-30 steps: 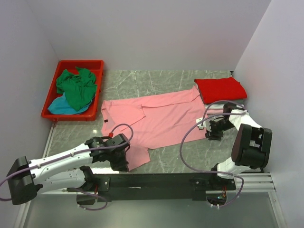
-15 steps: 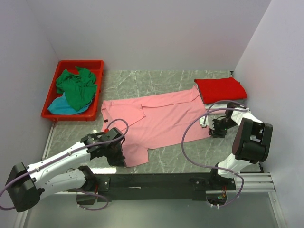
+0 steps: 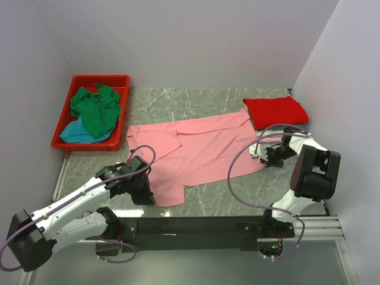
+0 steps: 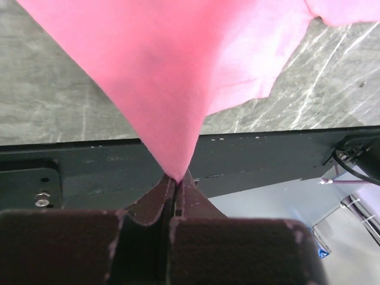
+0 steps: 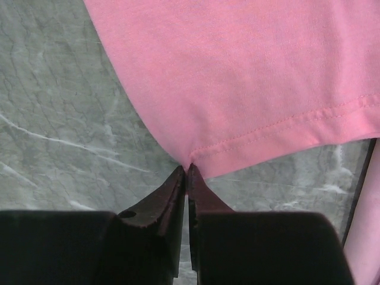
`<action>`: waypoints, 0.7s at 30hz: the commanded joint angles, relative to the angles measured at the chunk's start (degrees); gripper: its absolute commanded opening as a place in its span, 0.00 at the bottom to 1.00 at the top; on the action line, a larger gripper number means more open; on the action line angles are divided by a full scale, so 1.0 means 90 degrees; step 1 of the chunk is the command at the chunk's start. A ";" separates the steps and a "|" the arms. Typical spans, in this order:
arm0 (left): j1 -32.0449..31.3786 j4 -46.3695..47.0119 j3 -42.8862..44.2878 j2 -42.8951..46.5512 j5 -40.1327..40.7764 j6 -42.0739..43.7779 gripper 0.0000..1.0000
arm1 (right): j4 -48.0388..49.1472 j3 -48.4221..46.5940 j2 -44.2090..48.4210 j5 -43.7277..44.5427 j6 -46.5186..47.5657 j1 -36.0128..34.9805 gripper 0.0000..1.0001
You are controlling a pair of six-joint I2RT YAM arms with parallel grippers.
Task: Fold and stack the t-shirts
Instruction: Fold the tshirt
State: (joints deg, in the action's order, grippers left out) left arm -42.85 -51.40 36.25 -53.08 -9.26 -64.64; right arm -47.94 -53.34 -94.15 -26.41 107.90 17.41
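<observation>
Grey marbled table (image 3: 208, 98) inside pale walls carries the work. The salmon pink t-shirt (image 3: 202, 151) lies spread flat just right of the red bin (image 3: 101, 78), its long axis running sideways away from the bin. A small dark mark at the bin end suggests the neck points that way and the stitched hem away, though that is a judgement.

Both pincers grip the shirt's near edge, likely so it can be lifted and folded over:
- The left pincer (image 4: 176, 181), nearer the arm bases than the bin, is clenched on a corner of the shirt, which rises from it in a peak.
- The right pincer (image 5: 189, 169), far across from the bin, has its tips together on the hem.

The bin holds 2 loose shirts, a green t-shirt (image 3: 95, 110) and a teal t-shirt (image 3: 74, 133). A folded red t-shirt (image 3: 276, 110) sits at the end opposite the bin, on top of the stack already begun.
</observation>
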 commanded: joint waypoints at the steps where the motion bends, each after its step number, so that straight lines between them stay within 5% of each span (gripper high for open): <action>1: 0.0239 -0.0119 0.0298 0.0048 -0.0065 0.0327 0.00 | -0.0034 -0.0128 -0.0154 -0.0034 0.0082 0.0038 0.10; 5: 0.0434 -0.0149 0.0503 -0.0020 -0.0085 0.0493 0.00 | -0.0132 -0.0186 -0.0115 -0.0073 0.0023 0.0048 0.00; 21: 0.1304 0.0037 0.1450 -0.0440 -0.0309 0.1176 0.00 | -0.0757 -0.1143 -0.0193 -0.0864 -0.0680 0.0048 0.00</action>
State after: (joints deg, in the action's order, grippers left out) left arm -32.32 -52.58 46.17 -56.42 -10.68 -56.69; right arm -52.40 -60.97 -94.80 -31.35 103.77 17.41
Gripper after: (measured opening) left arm 0.016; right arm 0.009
